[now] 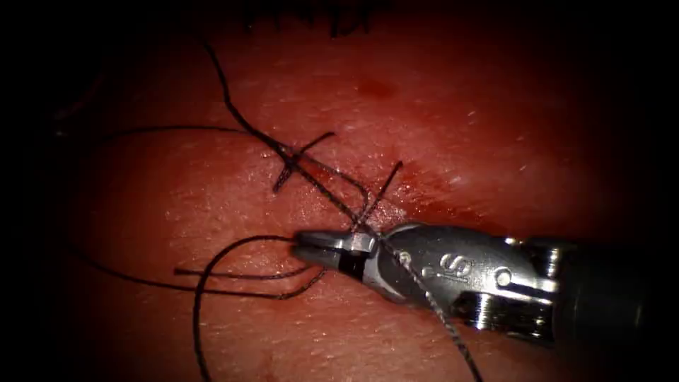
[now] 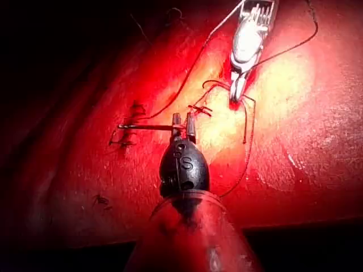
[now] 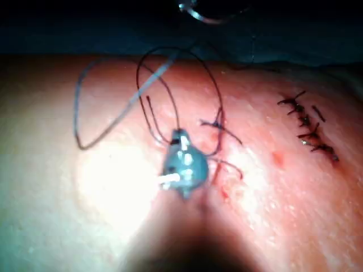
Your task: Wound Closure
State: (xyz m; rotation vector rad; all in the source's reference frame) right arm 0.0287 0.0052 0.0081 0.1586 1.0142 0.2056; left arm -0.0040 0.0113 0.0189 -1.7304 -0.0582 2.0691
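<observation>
Endoscope view: the right arm's tool (image 1: 311,247) comes in from the tissue's right edge and lies low over the tissue (image 1: 177,332), its tip on the near side of the cut (image 1: 424,206). Its two jaws are pressed together on the thread (image 1: 212,265), which leaves the tip and curves down toward the tissue's near edge. A second strand crosses over the tool's body and runs up to a knot (image 1: 288,161) on the line of the cut, where short cut ends of thread (image 1: 318,139) stick out. From the knot one strand climbs toward the far edge and another goes toward the left edge. Red fluid (image 1: 375,88) sits in a small patch beyond the knot and along the cut.

From the left wrist view, the left arm's tool (image 2: 182,122) hangs just above the tissue, well apart from the right arm's tool. A straight dark strand reaches its tip from the side; whether the tool grips it I cannot tell.

From the right wrist view, thread loops widely around the right tool, and a row of finished stitches (image 3: 309,127) lies near the tissue's far edge. A bright curved piece (image 3: 198,14) beyond that edge may be the needle, clear of the tissue, though the view is too poor to be sure.
</observation>
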